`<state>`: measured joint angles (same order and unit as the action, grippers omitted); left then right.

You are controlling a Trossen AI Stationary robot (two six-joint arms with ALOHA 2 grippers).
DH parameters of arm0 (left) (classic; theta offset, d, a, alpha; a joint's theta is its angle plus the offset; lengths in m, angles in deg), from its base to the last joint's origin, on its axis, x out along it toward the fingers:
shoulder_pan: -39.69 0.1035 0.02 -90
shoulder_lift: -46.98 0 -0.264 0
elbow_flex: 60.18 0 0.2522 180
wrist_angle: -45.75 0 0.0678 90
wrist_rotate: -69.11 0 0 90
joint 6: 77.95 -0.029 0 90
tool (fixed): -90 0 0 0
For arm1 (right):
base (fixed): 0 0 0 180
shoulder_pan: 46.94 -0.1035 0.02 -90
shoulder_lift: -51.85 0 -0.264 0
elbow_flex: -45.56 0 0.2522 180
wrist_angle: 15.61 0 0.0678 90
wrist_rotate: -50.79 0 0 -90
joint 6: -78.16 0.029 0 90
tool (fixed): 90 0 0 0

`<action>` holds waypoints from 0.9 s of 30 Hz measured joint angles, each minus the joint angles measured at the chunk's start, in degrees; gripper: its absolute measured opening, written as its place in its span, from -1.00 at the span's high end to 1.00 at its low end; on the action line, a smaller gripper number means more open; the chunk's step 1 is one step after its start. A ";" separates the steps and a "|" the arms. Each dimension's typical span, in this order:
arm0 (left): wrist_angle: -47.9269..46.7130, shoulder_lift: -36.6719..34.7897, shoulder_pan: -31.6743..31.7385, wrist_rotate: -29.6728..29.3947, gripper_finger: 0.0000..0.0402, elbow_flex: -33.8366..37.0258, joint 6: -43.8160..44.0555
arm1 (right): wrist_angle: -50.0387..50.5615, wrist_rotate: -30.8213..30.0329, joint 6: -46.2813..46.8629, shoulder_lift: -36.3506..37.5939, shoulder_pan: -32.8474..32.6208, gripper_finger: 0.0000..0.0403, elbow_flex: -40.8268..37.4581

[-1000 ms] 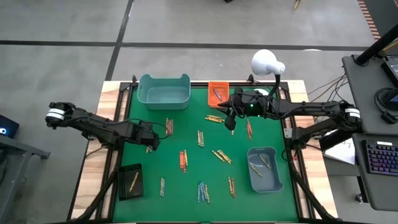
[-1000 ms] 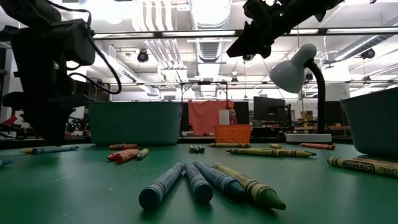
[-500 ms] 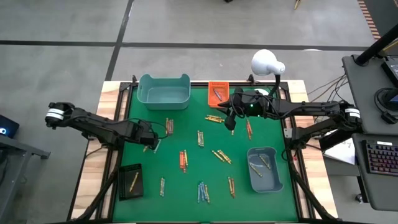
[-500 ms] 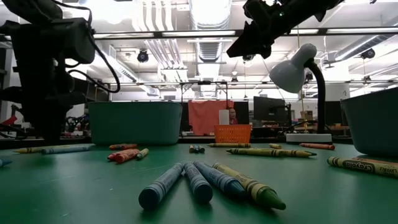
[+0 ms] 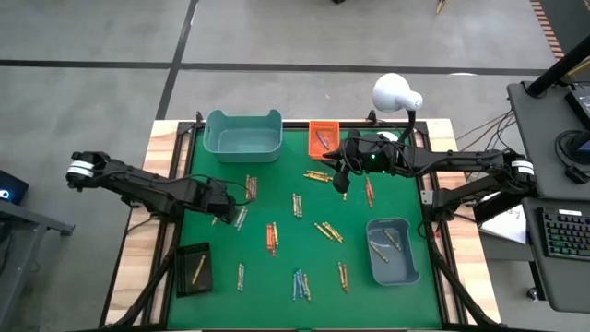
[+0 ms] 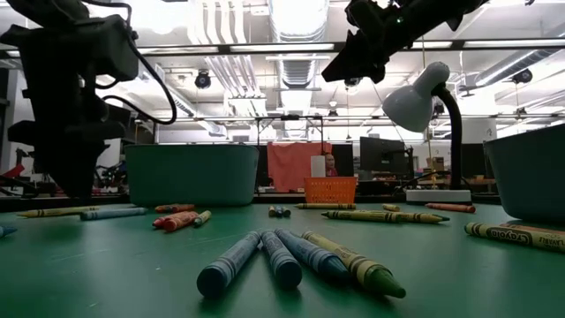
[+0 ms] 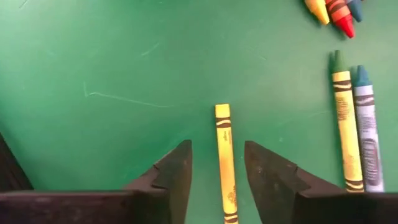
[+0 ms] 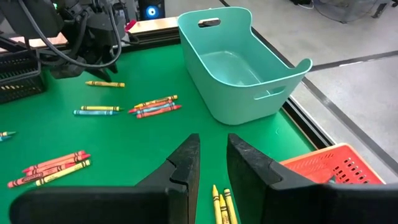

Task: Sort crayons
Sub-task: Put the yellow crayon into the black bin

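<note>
Left wrist view: the left gripper (image 7: 217, 180) hangs over the green desk (image 7: 93, 62), jaws parted and gripping nothing, with a yellow crayon (image 7: 225, 162) lying flat between the two tips; it reads as set loose, not held.
Beside it: a green-tipped yellow crayon (image 7: 342, 121) and a grey-blue crayon (image 7: 365, 130) lie close by.
High view, left side: the left gripper (image 5: 221, 205) sits near the desk's left edge, with the black tray (image 5: 194, 267) toward the front and the teal bin (image 5: 242, 135) at the back.
Crayons: still scattered in small clusters across the desk, a few already in the grey-blue bin (image 5: 392, 251) and the orange tray (image 5: 323, 135).
Right arm: the right gripper (image 5: 343, 177) waits above the back of the desk near the orange tray; right wrist view shows a narrow gap between its jaws and nothing in them.
Doing it well: probably lift straight up before moving off, so the tips do not roll the yellow crayon into its neighbours.
</note>
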<state>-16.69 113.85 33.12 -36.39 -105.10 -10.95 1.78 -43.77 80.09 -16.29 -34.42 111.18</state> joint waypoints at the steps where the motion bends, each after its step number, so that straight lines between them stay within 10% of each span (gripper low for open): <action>1: 0.24 0.18 0.00 0.00 0.29 0.02 -0.01 | 0.02 0.00 0.00 0.00 0.00 0.66 0.00; 16: 2.68 5.97 -0.02 -0.42 0.31 1.03 -0.42 | 0.11 0.00 0.00 0.00 0.00 0.66 0.00; 27: 3.56 8.33 -0.09 -0.66 0.89 1.07 0.56 | -0.07 -0.02 -2.04 -0.02 0.00 0.66 0.00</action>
<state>-13.13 122.19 33.04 -37.06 -104.03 -10.39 1.71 -43.79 78.05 -16.32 -34.42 111.18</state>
